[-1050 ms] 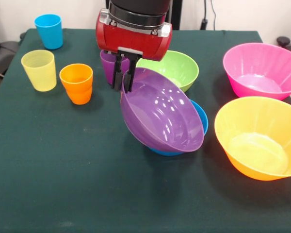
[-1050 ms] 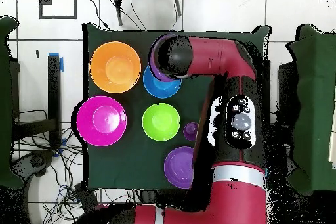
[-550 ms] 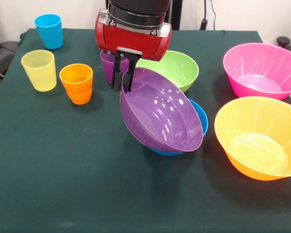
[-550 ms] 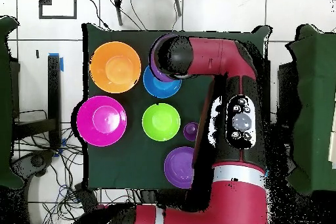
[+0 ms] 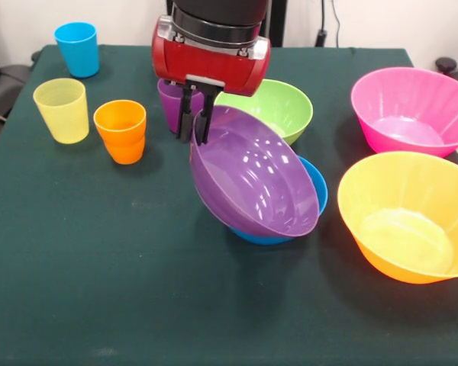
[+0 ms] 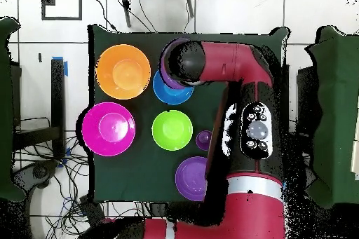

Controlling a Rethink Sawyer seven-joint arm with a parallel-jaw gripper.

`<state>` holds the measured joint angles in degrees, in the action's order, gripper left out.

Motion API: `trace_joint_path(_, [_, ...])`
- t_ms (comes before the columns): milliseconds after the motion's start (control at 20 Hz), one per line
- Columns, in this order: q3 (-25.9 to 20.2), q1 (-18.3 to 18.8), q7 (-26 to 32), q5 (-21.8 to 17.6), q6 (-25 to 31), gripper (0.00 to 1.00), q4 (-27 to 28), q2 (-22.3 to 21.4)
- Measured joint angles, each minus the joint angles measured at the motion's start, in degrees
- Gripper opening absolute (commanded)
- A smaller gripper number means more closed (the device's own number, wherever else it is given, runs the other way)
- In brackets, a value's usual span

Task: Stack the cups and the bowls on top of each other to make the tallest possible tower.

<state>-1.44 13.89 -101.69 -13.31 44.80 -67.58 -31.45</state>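
Below the gripper (image 5: 193, 130), whose fingers pinch its raised rim, we see the purple bowl (image 5: 256, 179) hanging tilted, its low side above the blue bowl (image 5: 314, 187). We judge it must level out to nest. Both are glossy, smooth, round plastic.

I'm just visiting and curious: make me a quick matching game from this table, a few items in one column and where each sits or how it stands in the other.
1. purple bowl
2. blue cup
3. orange bowl
4. gripper

a. far corner of the table
b. tilted above the blue bowl
c. pinching a bowl's rim
d. upright, beside the pink bowl

Pairs: 1-b, 2-a, 3-d, 4-c
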Motion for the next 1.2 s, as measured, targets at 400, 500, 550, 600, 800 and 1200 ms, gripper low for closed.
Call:
trace_joint_path(400, [0.29, -0.62, 0.00, -0.11, -0.02, 0.00, -2.52, -0.24])
trace_joint_path(500, [0.45, -1.04, 0.00, -0.13, -0.19, 0.00, -3.42, -0.45])
trace_joint_path(550, [0.46, -1.17, 0.00, -0.13, -0.27, 0.00, -3.73, -0.54])
trace_joint_path(600, [0.46, -1.36, 0.00, -0.14, -0.43, 0.00, -4.24, -0.70])
trace_joint_path(800, [0.62, -2.19, 0.00, -0.24, -1.06, 0.00, -5.45, -1.25])
trace_joint_path(1200, [1.07, -4.04, 0.00, -0.20, -2.19, 0.00, -5.62, -1.32])
